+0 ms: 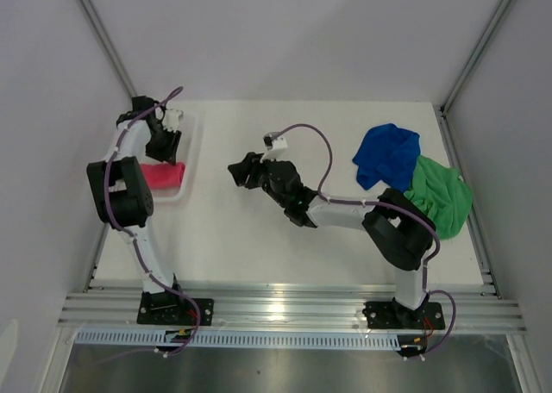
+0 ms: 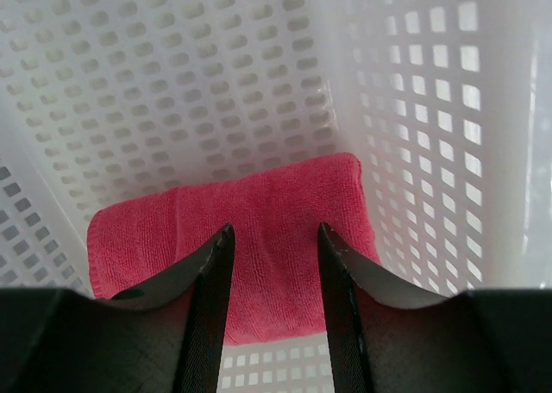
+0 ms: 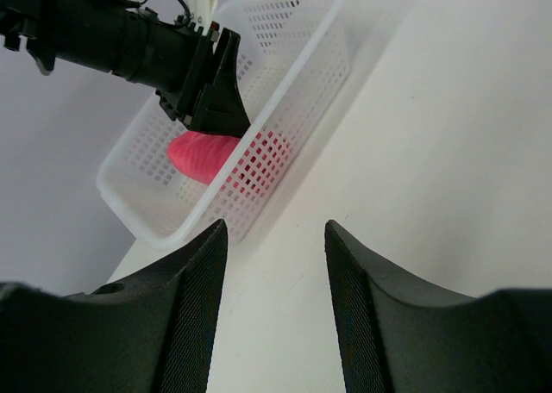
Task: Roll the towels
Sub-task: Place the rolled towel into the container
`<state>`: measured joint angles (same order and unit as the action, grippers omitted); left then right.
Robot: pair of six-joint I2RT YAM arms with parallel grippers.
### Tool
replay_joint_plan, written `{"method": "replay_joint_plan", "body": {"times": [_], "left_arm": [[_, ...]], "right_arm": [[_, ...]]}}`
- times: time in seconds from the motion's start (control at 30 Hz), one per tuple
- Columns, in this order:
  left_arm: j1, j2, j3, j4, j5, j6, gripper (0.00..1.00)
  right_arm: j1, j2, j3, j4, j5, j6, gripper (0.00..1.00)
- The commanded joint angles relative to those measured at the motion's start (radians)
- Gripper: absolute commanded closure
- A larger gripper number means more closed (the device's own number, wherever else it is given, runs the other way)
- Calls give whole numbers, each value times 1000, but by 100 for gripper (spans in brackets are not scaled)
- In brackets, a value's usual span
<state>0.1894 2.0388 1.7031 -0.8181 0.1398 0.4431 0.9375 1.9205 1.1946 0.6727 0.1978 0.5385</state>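
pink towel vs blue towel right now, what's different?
Shape: the pink towel is a tight roll, while the blue towel is a crumpled heap.
Place: the pink towel lies inside the white basket on the left. The blue towel sits directly on the table at far right, against the green towel.
Shared: both are plain-coloured soft cloths.

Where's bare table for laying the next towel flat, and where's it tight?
Free: table from the basket across to the blue towel, forward to the near edge, though the right arm lies over it. Tight: right rear, where it and the green towel heap together; basket, holding the pink roll.
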Motion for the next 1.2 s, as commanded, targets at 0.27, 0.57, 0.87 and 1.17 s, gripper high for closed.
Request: {"method": "replay_joint_plan", "body": {"times": [0.27,0.57,0.87,1.17], "left_arm": [[-33,2,-14,33,-71,16,53],[-28,-63,-118,59,-86,22,53],[-25,-132,-94,68,-77,3,52],[-24,-251,-106,207,-230,-18,45]], "right_arm": [[-25,-101,-116,90,46,1,49],[-29,-103,-122,84,51,6,48],[-40,-123,-136,84,43,-2,47],[-62,-181,-162,53,57,-35,46]]}}
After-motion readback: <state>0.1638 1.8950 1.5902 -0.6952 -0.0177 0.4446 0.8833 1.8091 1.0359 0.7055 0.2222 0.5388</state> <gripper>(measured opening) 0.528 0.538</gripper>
